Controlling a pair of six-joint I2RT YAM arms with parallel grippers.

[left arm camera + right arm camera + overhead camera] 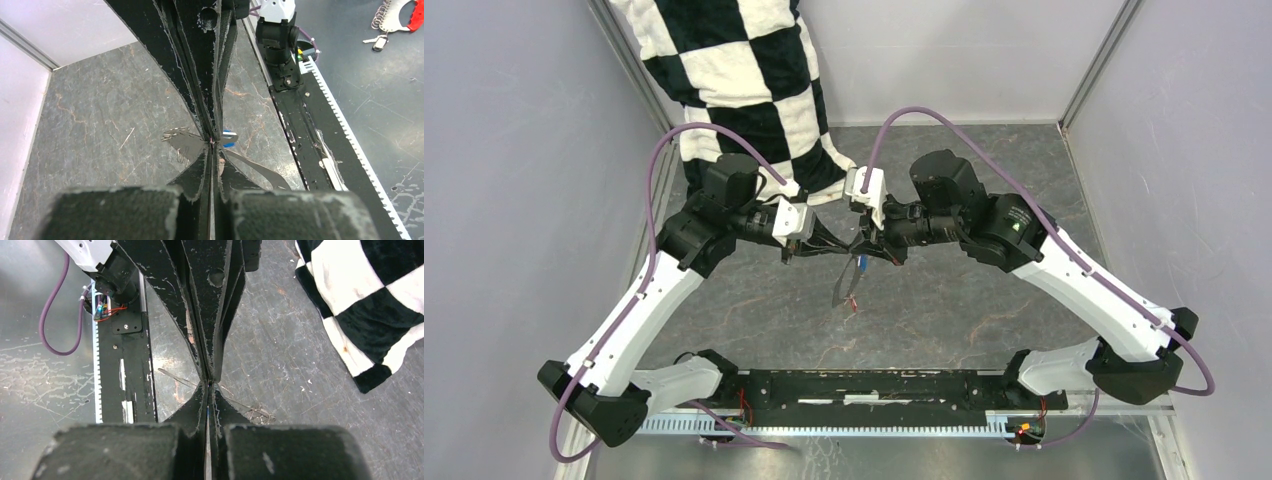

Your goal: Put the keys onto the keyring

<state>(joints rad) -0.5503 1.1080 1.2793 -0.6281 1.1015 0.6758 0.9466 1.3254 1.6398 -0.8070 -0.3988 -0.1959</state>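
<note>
**Both pincers clenched at the keyring, frame centre**

From above we see the keyring (841, 288) hanging just below the meeting tips, with the blue key (862, 264) high on it and the red key (854, 306) at its bottom. Only the right wrist view shows the right pincer (209, 381) grasping the keyring's wire. The left wrist view shows the left pincer (212, 142) clenched beside the blue key; on what, we cannot tell. Open surface (964, 310) spreads lower right, and the checkered cloth (744, 60) crowds the upper left.

The left gripper (212, 146) is pinched closed on the thin grey keyring (186, 145), which sweeps out to either side; the blue key (229, 137) sits just right of its tips, over the dark table (100, 110)
</note>
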